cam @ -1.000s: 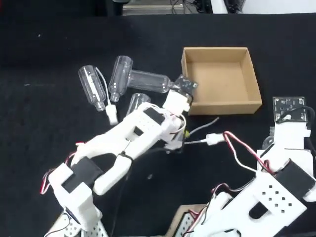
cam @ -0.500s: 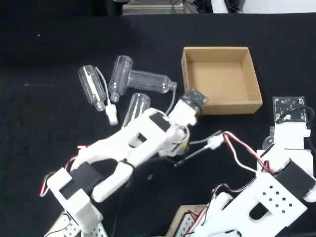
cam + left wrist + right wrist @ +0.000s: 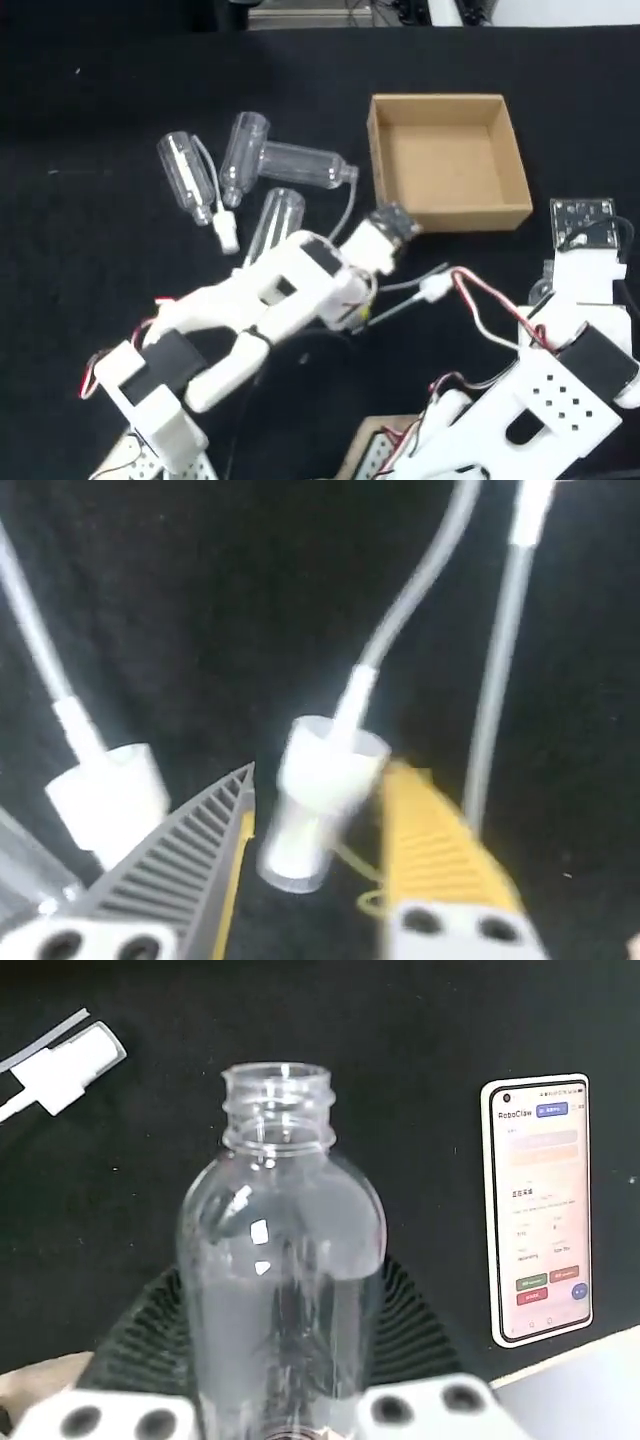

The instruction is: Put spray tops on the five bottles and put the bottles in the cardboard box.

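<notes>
My left gripper (image 3: 318,780) is closing on a white spray top (image 3: 320,800), its grey and yellow fingers on either side and its tube trailing away. In the high view this gripper (image 3: 362,308) sits under the left arm, just below the cardboard box (image 3: 445,150). A second spray top (image 3: 435,288) lies to its right. My right gripper (image 3: 280,1310) is shut on a clear open-necked bottle (image 3: 275,1250). Several more clear bottles lie left of the box: one (image 3: 185,178), another (image 3: 243,155), a third (image 3: 300,165) and one (image 3: 275,215) by the left arm.
A phone (image 3: 585,218) lies on the black table beside the held bottle. Another loose spray top (image 3: 105,795) lies beside the left gripper. A spray top (image 3: 228,235) rests near the leftmost bottle.
The left arm has drawn back from the box corner, towards the front of the table. The tube of the spray top to its right swung. The right arm kept still.
</notes>
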`<state>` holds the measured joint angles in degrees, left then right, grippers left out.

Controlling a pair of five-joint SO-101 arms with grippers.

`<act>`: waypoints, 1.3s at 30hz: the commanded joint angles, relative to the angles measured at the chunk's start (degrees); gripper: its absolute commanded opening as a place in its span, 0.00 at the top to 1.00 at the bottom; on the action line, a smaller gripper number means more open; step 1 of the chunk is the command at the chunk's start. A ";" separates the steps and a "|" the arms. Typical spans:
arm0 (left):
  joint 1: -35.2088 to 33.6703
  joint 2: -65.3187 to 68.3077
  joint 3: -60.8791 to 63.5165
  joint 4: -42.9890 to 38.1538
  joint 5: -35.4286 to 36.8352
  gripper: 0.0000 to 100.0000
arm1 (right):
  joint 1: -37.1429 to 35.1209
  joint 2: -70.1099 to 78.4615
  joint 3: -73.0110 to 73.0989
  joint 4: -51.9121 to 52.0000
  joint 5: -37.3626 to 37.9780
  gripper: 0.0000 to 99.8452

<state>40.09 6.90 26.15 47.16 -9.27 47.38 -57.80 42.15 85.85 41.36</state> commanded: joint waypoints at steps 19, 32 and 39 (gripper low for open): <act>-40.84 -49.32 -0.92 53.45 -41.49 0.97 | -45.89 -1.27 -1.80 -1.23 -22.77 0.99; -75.21 -36.66 11.82 37.54 -82.02 0.97 | -75.60 -1.27 16.66 -27.25 -34.02 0.99; -83.65 -26.64 16.75 17.76 -86.68 0.97 | -75.69 -1.36 20.44 -30.95 -34.29 0.99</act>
<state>-41.85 -22.29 43.03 70.99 -84.44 -27.34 -57.80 62.90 57.01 7.34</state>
